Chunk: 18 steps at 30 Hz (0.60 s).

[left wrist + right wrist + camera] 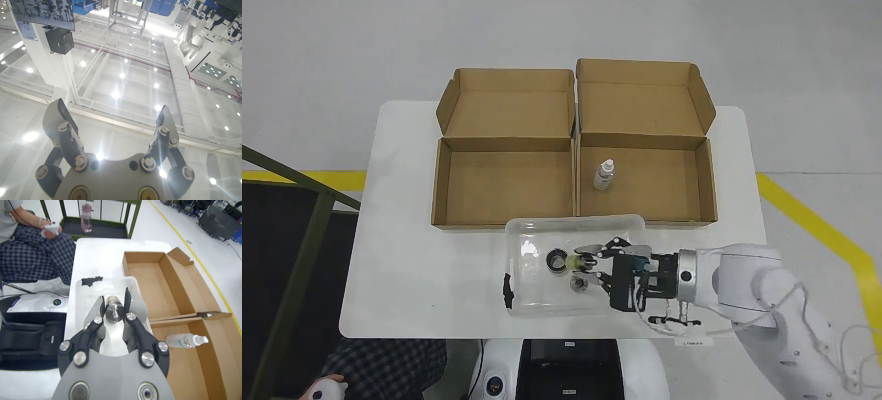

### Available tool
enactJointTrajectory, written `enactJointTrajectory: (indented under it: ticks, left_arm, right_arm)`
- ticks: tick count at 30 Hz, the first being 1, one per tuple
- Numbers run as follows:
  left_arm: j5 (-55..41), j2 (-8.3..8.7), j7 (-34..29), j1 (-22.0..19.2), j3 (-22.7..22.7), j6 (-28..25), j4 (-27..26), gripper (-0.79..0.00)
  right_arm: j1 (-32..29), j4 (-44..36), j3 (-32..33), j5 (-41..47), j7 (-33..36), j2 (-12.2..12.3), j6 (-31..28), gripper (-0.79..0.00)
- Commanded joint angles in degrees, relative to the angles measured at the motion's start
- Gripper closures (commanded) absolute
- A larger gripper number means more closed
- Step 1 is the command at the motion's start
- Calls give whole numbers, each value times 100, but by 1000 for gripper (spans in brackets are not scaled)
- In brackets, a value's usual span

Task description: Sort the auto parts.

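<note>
My right gripper (587, 258) (114, 303) is over the clear plastic tray (542, 226) (79, 298) at the table's front edge. Its fingers press on both sides of a shiny metal cylindrical part (113, 311). In the tray beside it lie a black ring (555, 262) and a small metal piece (579, 284). Whether the held part is off the tray floor I cannot tell. My left gripper (111, 115) points up at the ceiling, open, with nothing between its fingers.
Two open cardboard boxes stand behind the tray: the left box (502, 190) (149, 275) is bare, and the right box (662, 185) (213, 351) holds a white spray bottle (603, 175) (186, 341). Black tape (91, 281) marks the tray's end.
</note>
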Motion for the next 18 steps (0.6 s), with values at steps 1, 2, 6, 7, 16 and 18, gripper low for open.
enactJointTrajectory:
  ticks: [1, 2, 6, 7, 16, 18]
  left_arm:
    - [0, 0, 0, 0, 0, 0, 0, -785]
    - [0, 0, 0, 0, 0, 0, 0, -785]
    - [0, 0, 0, 0, 0, 0, 0, -785]
    - [0, 0, 0, 0, 0, 0, 0, -785]
    - [0, 0, 0, 0, 0, 0, 0, -785]
    - [0, 0, 0, 0, 0, 0, 0, -785]
  right_arm:
    - [-25, -39, 114, -5, -298, 3, 8, 0]
    - [-40, -60, 166, -1, -460, 3, 20, 0]
    - [-56, -54, 352, 55, -1044, -5, 114, 0]
    - [-55, -38, 383, 83, -1149, -7, 146, 0]
    - [72, 267, 666, 678, -1675, -24, 395, 0]
    - [94, 336, 720, 828, -1741, -25, 412, 0]
